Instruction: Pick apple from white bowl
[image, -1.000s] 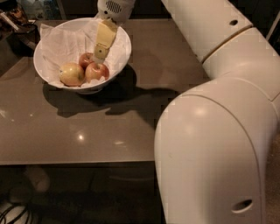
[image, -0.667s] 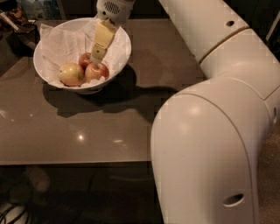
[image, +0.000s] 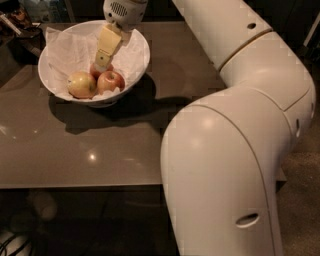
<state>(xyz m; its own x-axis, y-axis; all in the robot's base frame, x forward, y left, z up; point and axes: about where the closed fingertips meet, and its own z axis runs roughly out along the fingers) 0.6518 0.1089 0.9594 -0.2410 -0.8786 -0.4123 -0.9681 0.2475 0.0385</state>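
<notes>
The white bowl (image: 134, 59), lined with crumpled white paper, stands at the far left of the brown table. Three apples lie in it: a yellowish one (image: 81, 84) at the front left, a red one (image: 112, 81) beside it, and a red one (image: 94, 73) mostly hidden behind them. My gripper (image: 102, 64) reaches down into the bowl from above. Its cream tip is right at the rear apple, just above the gap between the two front apples. It hides part of that rear apple.
My large white arm (image: 235, 150) fills the right half of the view and covers the table's right side. The brown table (image: 90, 150) has its front edge near the bottom. Dark clutter (image: 20, 25) sits beyond the far left corner.
The gripper has shifted a little left and lower in the bowl, toward the rear apple. The arm's elbow has swung slightly left. The apples have not moved.
</notes>
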